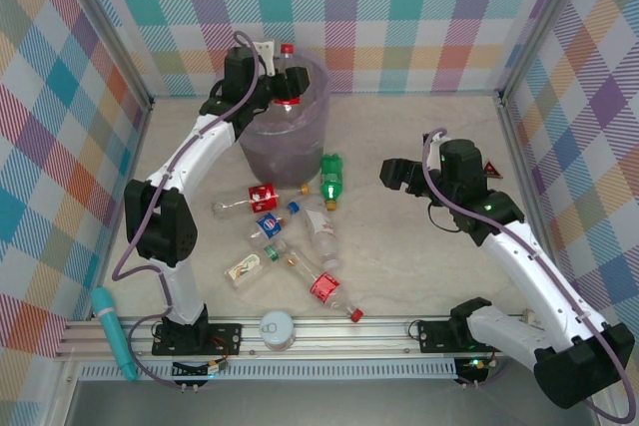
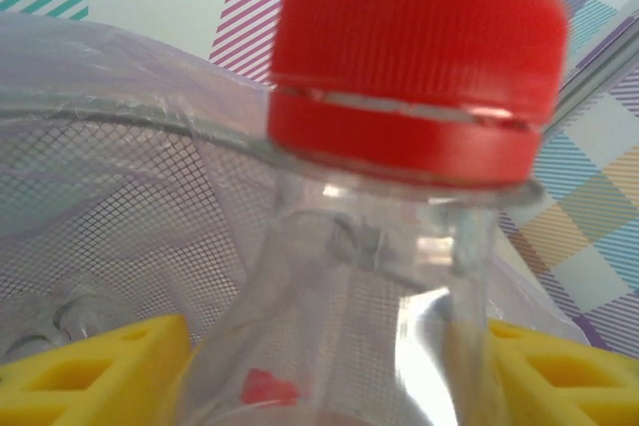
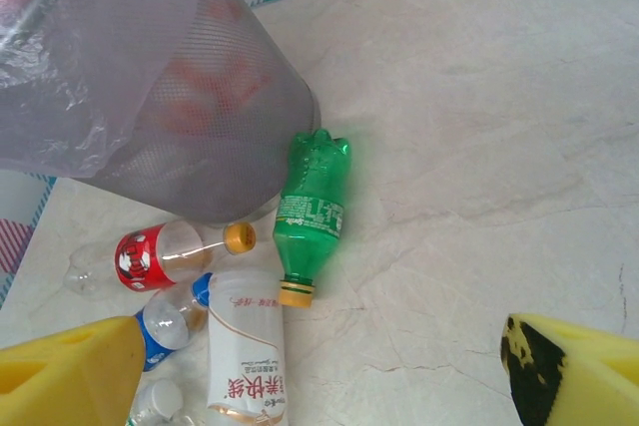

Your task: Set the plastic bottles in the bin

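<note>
Unreadable red characters on white bottle [image 3: 247,351]

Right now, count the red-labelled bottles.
3 bottles: one at the left gripper over the bin, one left of the green bottle, one nearest the front rail. The bin may hide more.

Top view high, facing down; wrist views close; all share bin [image 1: 283,147].

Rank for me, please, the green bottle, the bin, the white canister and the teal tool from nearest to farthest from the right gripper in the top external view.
From the right gripper:
1. green bottle, just to its left.
2. bin, farther left, toward the back.
3. white canister, near edge, between the arm bases.
4. teal tool, near left corner.
</note>
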`<state>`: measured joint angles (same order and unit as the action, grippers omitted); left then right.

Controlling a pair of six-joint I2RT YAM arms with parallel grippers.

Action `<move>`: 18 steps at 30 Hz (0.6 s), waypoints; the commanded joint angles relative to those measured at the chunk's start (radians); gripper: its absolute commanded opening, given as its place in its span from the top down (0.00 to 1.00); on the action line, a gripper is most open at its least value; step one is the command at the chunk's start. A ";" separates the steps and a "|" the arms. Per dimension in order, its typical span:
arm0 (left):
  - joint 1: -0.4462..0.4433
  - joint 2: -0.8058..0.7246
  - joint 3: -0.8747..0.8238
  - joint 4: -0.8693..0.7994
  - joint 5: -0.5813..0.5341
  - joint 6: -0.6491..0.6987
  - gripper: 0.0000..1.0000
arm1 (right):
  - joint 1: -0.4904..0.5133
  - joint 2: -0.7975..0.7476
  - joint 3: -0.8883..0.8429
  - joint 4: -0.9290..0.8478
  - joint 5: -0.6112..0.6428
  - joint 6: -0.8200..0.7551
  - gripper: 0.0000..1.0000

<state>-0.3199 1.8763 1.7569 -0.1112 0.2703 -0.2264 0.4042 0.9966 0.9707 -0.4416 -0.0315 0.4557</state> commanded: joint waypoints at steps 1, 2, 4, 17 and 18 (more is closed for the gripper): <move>-0.011 -0.059 0.046 -0.045 0.005 0.031 0.19 | -0.007 -0.025 0.034 0.024 -0.009 -0.009 0.08; -0.011 -0.061 0.054 -0.048 0.001 0.039 0.14 | -0.007 -0.029 0.034 0.017 -0.004 -0.011 0.08; -0.011 -0.070 0.065 -0.048 -0.003 0.045 0.09 | -0.007 -0.034 0.034 0.014 -0.002 -0.009 0.08; -0.011 -0.081 0.094 -0.098 -0.048 0.048 0.23 | -0.007 -0.061 0.054 -0.035 -0.007 -0.011 0.08; -0.011 -0.082 0.091 -0.104 -0.055 0.044 0.24 | -0.006 -0.065 0.054 -0.039 -0.009 -0.012 0.08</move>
<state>-0.3229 1.8351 1.8252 -0.1810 0.2379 -0.1864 0.4042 0.9531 0.9833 -0.4625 -0.0311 0.4557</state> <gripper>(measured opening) 0.767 0.919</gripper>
